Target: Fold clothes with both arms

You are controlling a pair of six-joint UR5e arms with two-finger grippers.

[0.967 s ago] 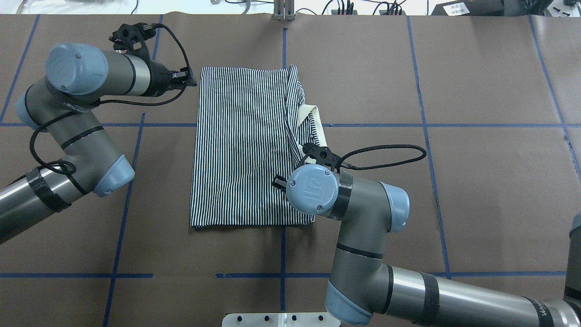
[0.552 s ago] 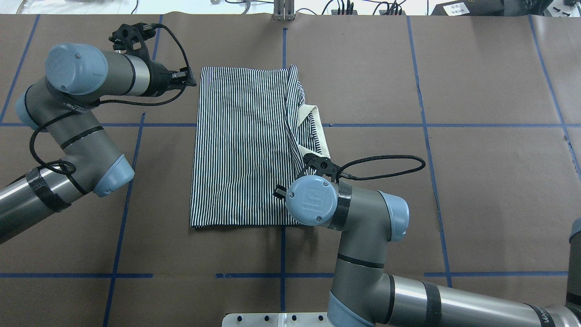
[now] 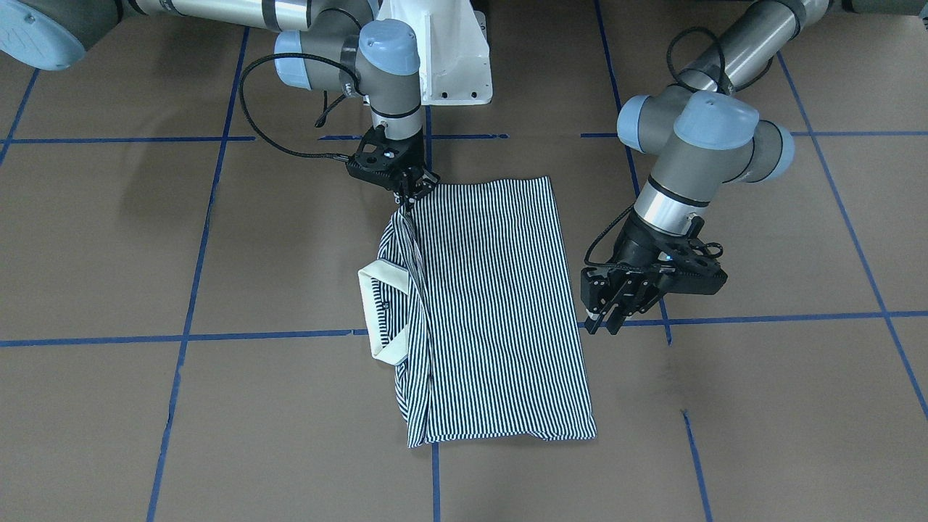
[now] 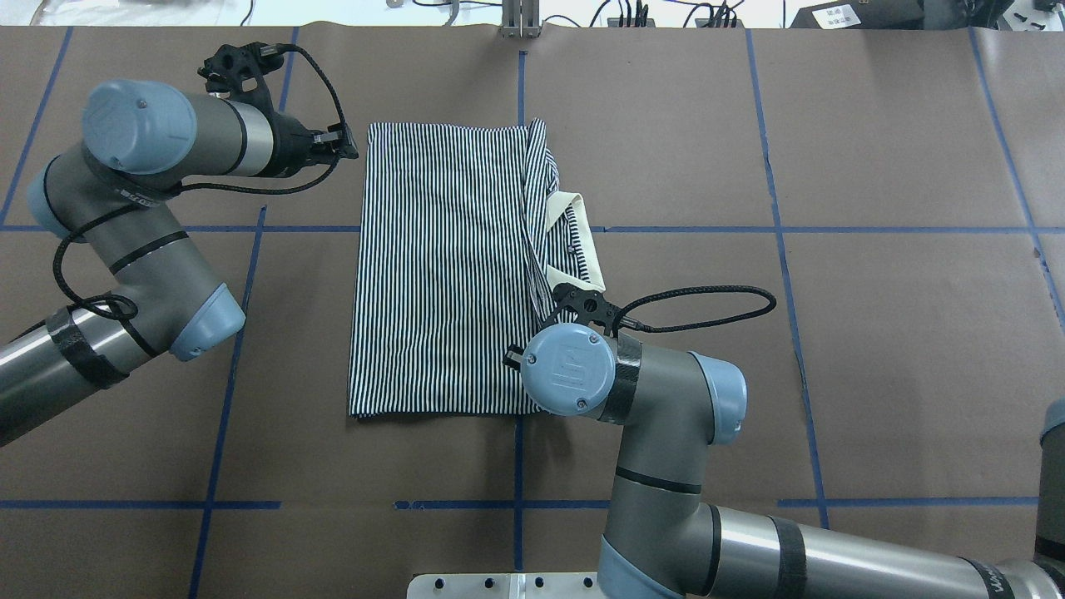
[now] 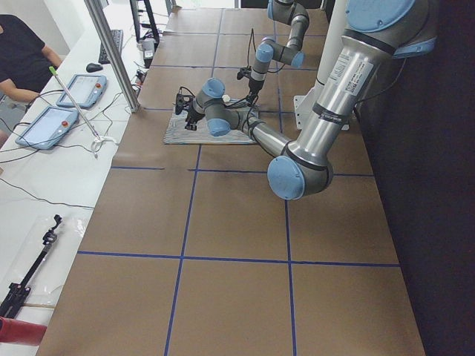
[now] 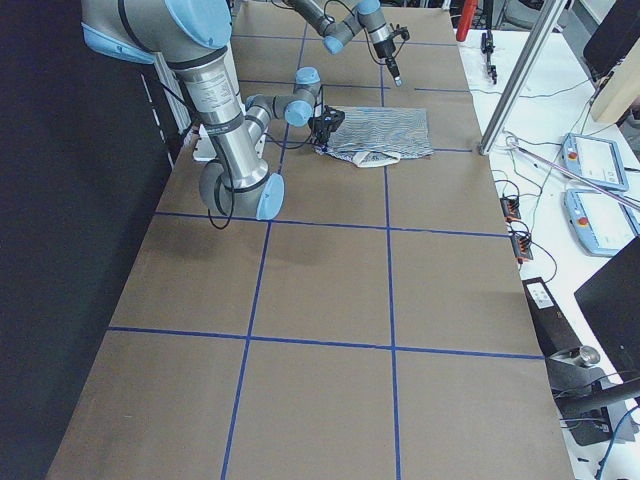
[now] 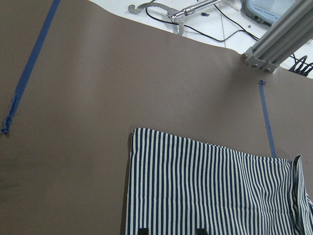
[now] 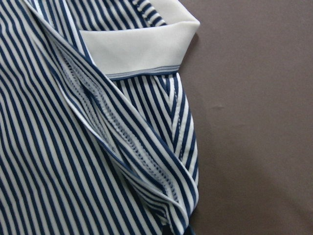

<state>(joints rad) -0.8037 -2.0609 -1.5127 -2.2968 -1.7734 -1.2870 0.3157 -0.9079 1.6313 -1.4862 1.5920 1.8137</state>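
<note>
A table covered in brown paper with blue tape lines (image 4: 874, 374) is worked over by two grey jointed metal arms. The left arm (image 4: 150, 233) is brought in beside the far left corner, and the right arm (image 4: 666, 399) over the near right corner, of a navy-and-white striped polo shirt (image 4: 441, 274). The shirt is laid flat near the table's middle as a long rectangle, its right side turned over. The plain cream collar (image 3: 371, 319) is seen poking out past the shirt's right edge, so that side is judged unfinished. The black two-finger right gripper (image 3: 410, 197) appears pinched closed on the shirt's folded edge at the near right corner, probably so the flap can be drawn across. The black two-finger left gripper (image 3: 605, 325) is held spread and empty just off the shirt's left edge, apparently clear of the cloth until needed.
</note>
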